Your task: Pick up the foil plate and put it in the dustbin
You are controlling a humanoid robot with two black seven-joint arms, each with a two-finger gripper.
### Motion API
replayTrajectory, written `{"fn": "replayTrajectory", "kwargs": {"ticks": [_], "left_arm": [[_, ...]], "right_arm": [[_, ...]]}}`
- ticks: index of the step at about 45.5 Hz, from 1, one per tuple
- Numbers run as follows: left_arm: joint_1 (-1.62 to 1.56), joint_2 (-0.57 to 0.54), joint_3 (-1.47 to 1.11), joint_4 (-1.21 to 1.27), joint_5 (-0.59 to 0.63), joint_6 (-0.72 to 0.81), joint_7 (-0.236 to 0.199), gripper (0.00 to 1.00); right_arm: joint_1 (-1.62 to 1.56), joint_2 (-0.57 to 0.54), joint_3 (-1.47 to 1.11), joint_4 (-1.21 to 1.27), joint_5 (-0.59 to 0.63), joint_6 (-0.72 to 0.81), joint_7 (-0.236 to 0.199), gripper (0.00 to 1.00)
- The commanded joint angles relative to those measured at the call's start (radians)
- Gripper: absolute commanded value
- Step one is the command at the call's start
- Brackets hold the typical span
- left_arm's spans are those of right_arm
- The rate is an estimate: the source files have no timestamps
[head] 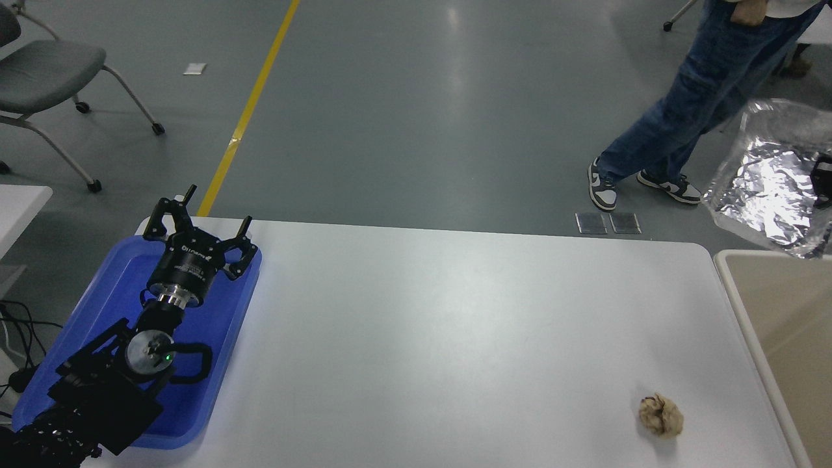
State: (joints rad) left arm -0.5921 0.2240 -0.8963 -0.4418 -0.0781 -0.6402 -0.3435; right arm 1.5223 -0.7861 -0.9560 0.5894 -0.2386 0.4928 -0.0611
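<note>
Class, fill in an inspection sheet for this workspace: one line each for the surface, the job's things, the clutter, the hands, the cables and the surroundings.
Surface: white table, mostly bare.
Job's things: foil plate held in the air at the right edge, tilted, above the dustbin rim's far end; not yet inside.
Clutter: crumpled tan paper ball near the table's right front; blue tray at the left.
Hands: left hand parked over the blue tray, open; right hand barely in view at the plate's edge, grip cannot be judged.
Cables: black cables off the table's left side.
Surroundings: grey floor with a yellow line, a wheeled chair, a person's legs.
</note>
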Motion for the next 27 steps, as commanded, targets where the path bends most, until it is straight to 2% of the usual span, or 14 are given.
{"fn": "replayTrajectory", "kwargs": {"ticks": [1,7,17,27], "left_arm": [[0.0,0.0,0.0,0.0,0.0,0.001,0.0,1.0],[0.0,0.0,0.0,0.0,0.0,-0.001,0.0,1.0],[0.0,0.0,-0.001,0.0,0.0,0.001,0.0,1.0],[0.0,0.0,-0.001,0.0,0.0,-0.001,0.0,1.0]], "right_arm": [[-0.261,-0.01,0.034,-0.21,0.084,-0.141,0.0,0.0],[-0.37,-0.009,0.071,-0.24,0.134,-0.241,-0.002,0.0],[-0.522,0.002,0.175,-0.246,0.137,-0.37,-0.002,0.0],[-0.691,0.079,0.292,-0.338,0.136,-0.453,0.0,0.0]]}}
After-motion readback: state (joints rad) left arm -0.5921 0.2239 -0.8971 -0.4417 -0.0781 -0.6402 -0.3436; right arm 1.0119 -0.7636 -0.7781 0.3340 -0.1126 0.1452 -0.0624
